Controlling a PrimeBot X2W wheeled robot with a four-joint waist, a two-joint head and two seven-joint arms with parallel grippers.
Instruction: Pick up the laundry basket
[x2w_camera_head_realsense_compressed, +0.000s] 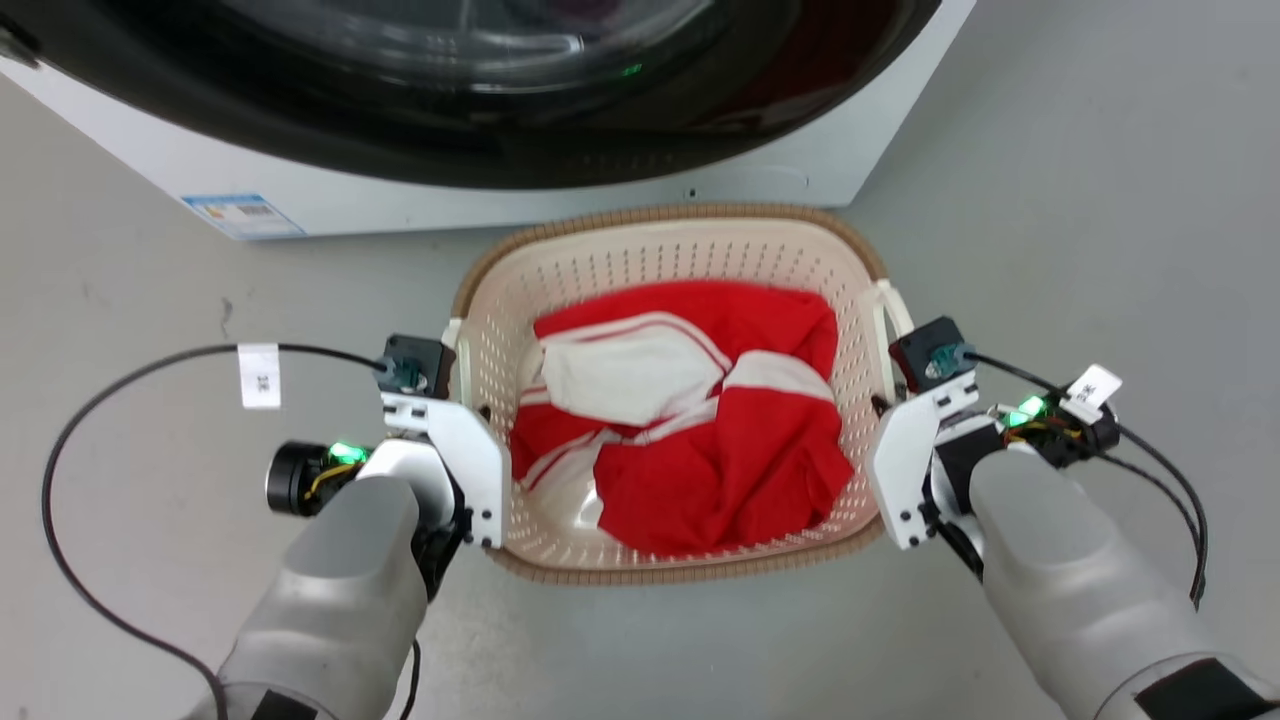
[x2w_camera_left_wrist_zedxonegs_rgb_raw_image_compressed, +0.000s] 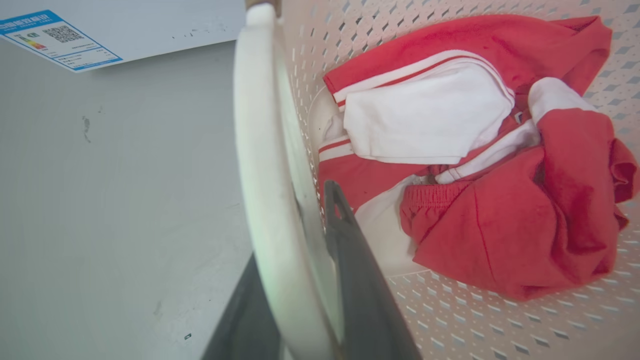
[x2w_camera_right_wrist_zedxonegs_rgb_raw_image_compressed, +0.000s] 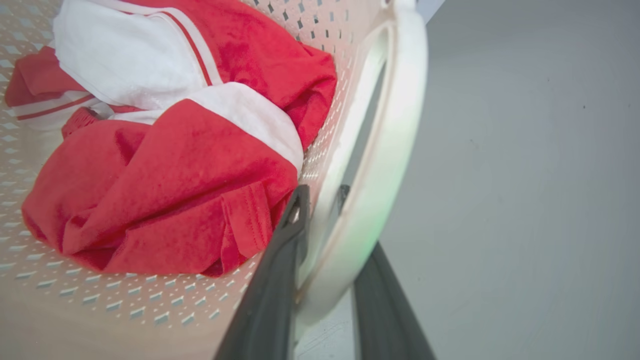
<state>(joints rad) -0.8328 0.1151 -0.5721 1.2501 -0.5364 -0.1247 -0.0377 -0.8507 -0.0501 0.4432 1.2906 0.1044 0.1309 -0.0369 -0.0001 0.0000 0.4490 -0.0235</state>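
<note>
While the left gripper (x2w_camera_head_realsense_compressed: 455, 425) and right gripper (x2w_camera_head_realsense_compressed: 900, 420) clamp its side handles, the laundry basket (x2w_camera_head_realsense_compressed: 660, 215) lies mid-frame, with the washing machine (x2w_camera_head_realsense_compressed: 450, 205) at its 12 o'clock.

Head view: the left gripper is at the basket's 9 o'clock side and the right gripper at its 3 o'clock. Red-and-white clothes (x2w_camera_head_realsense_compressed: 700, 440) are heaped inside, and grey floor (x2w_camera_head_realsense_compressed: 1050, 200) lies all around. Left wrist view: two dark fingers (x2w_camera_left_wrist_zedxonegs_rgb_raw_image_compressed: 350, 260) straddle the white left handle (x2w_camera_left_wrist_zedxonegs_rgb_raw_image_compressed: 260, 150), one inside the perforated wall and one outside, the jaws pinching it. A blue label (x2w_camera_left_wrist_zedxonegs_rgb_raw_image_compressed: 55, 40) shows at 11 o'clock. Right wrist view: the right fingers (x2w_camera_right_wrist_zedxonegs_rgb_raw_image_compressed: 272, 290) likewise pinch the right handle (x2w_camera_right_wrist_zedxonegs_rgb_raw_image_compressed: 395, 125), with clothes at 10 o'clock and floor at 3 o'clock.
</note>
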